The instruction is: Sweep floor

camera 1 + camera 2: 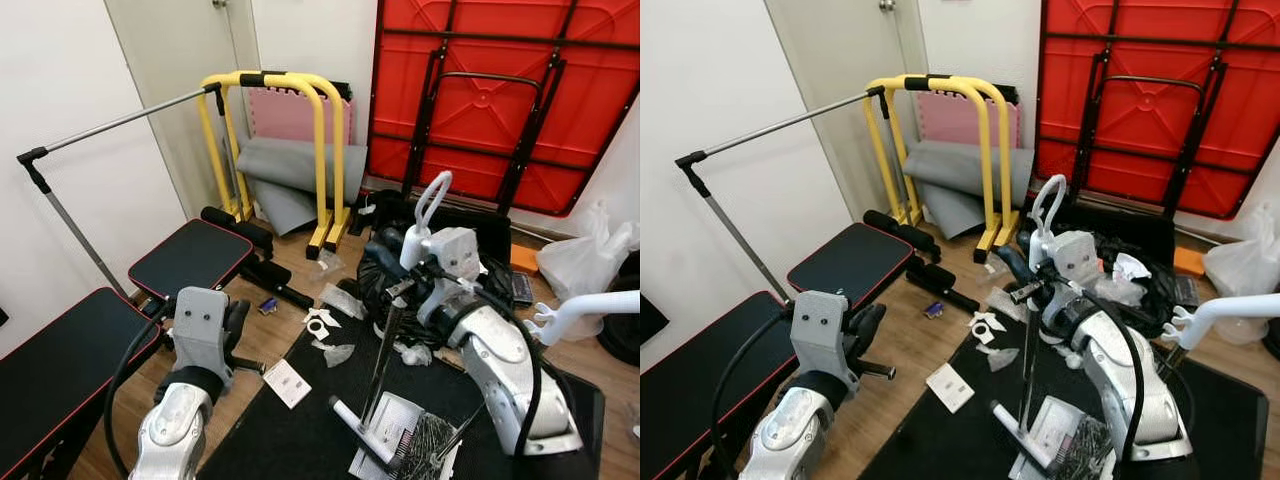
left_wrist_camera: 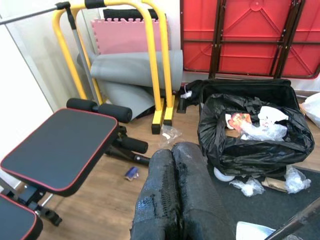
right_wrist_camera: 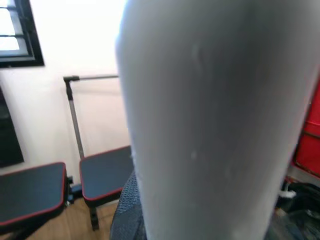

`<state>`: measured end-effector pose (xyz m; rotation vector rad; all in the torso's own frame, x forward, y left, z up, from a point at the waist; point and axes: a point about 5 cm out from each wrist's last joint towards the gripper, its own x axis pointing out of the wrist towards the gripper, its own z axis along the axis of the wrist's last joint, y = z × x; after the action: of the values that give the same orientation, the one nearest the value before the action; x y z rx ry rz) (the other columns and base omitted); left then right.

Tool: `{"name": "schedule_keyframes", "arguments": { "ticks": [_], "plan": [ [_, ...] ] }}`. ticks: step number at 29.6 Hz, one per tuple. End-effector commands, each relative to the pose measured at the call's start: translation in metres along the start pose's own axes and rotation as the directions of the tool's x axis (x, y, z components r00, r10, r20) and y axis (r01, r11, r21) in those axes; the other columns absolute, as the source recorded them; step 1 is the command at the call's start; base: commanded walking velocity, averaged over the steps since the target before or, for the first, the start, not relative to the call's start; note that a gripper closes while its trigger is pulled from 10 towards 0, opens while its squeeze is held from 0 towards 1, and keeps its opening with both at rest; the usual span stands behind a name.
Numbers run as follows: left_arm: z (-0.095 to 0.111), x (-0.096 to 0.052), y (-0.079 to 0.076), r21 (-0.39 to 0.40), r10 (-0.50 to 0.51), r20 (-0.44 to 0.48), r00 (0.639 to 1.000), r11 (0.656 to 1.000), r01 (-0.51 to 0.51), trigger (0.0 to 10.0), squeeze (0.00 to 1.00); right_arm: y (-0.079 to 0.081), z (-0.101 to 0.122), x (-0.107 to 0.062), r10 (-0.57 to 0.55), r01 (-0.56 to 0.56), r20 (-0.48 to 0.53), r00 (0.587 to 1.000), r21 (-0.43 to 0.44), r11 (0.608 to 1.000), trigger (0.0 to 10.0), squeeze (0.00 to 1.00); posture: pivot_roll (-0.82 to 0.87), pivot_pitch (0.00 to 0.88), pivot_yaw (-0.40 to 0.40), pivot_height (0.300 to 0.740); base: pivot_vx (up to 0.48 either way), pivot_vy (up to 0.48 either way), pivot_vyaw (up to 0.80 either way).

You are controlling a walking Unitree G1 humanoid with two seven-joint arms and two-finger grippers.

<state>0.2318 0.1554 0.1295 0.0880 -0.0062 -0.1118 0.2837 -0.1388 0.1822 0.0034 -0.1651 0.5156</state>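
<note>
My right gripper (image 1: 393, 263) is shut on a long grey pole (image 1: 385, 350) topped by a white loop grip (image 1: 432, 198). The pole runs down to a white head on the black floor mat (image 1: 290, 440). In the right wrist view the pole (image 3: 210, 120) stands very close to the lens. My left gripper (image 1: 238, 322) is held level, high over the wooden floor, and its fingers (image 2: 175, 200) are pressed together with nothing held. Paper scraps (image 1: 322, 322), a white card (image 1: 287, 382) and crumpled plastic (image 1: 410, 352) lie by the mat's edge.
A black bin bag (image 2: 255, 135) of rubbish sits behind the pole. Black benches with red trim (image 1: 190, 255) stand at the left, and a yellow frame (image 1: 320, 150) with a grey rolled mat behind. A red folded table (image 1: 500, 90) leans on the wall. A white forked bar (image 1: 590, 305) juts in at the right.
</note>
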Motion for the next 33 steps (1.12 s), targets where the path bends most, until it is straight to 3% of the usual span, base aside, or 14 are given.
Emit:
{"name": "schedule_keyframes", "arguments": {
  "ticks": [1, 6, 19, 20, 22, 23, 29, 30, 33],
  "plan": [
    [-0.001, 0.0, 0.008, 0.013, 0.06, -0.002, 0.998, 0.998, -0.06, 10.0, 0.0, 0.003, 0.025, 0.004, 0.033, -0.034, 0.109, 0.993, 0.005, 0.999, 10.0, 0.0, -0.17, 0.0, 0.015, 0.74, 0.0, 0.0, 0.0],
    [0.002, 0.002, 0.012, 0.019, 0.076, 0.007, 0.997, 0.997, -0.077, 10.0, 0.0, 0.008, 0.037, 0.01, 0.06, -0.064, 0.151, 0.987, 0.019, 0.998, 10.0, 0.0, -0.17, 0.0, 0.014, 0.74, 0.0, 0.0, 0.0],
    [0.005, 0.005, 0.015, 0.027, 0.09, 0.02, 0.996, 0.996, -0.091, 10.0, 0.0, 0.017, 0.031, 0.012, 0.104, -0.106, 0.125, 0.987, 0.007, 0.994, 10.0, 0.0, -0.17, 0.0, 0.015, 0.74, 0.0, 0.0, 0.0],
    [0.006, 0.005, 0.016, 0.029, 0.093, 0.023, 0.995, 0.995, -0.094, 10.0, 0.0, 0.018, 0.029, 0.012, 0.113, -0.115, 0.117, 0.987, 0.007, 0.993, 8.3, 0.0, -0.17, 0.0, 0.013, 0.74, 0.0, 0.0, 0.0],
    [0.006, 0.005, 0.016, 0.029, 0.093, 0.023, 0.995, 0.995, -0.094, 10.0, 0.0, 0.018, 0.029, 0.012, 0.113, -0.115, 0.117, 0.987, 0.007, 0.993, 8.3, 0.0, -0.17, 0.0, 0.013, 0.74, 0.0, 0.0, 0.0],
    [0.006, 0.006, 0.016, 0.029, 0.096, 0.025, 0.995, 0.995, -0.097, 10.0, 0.0, 0.019, 0.029, 0.013, 0.119, -0.122, 0.12, 0.986, 0.015, 0.992, 0.0, 0.0, -0.18, 0.0, 0.012, 0.74, 0.0, 0.0, 0.0],
    [0.006, 0.007, 0.017, 0.03, 0.099, 0.026, 0.995, 0.995, -0.1, 10.0, 0.0, 0.019, 0.028, 0.013, 0.119, -0.123, 0.12, 0.986, 0.02, 0.992, 0.0, 0.0, -0.19, 0.0, 0.013, 0.74, 0.0, 0.0, 0.0],
    [0.007, 0.007, 0.017, 0.031, 0.099, 0.029, 0.995, 0.994, -0.1, 10.0, 0.0, 0.019, 0.026, 0.013, 0.114, -0.116, 0.105, 0.988, 0.02, 0.993, 10.0, 0.0, -0.19, 0.0, 0.016, 0.74, 0.0, 0.0, 0.0],
    [0.007, 0.008, 0.017, 0.032, 0.1, 0.03, 0.995, 0.994, -0.1, 10.0, 0.0, 0.02, 0.022, 0.013, 0.11, -0.111, 0.086, 0.99, 0.017, 0.994, 10.0, 0.0, -0.19, 0.0, 0.016, 0.74, 0.0, 0.0, 0.0]
  ]
}}
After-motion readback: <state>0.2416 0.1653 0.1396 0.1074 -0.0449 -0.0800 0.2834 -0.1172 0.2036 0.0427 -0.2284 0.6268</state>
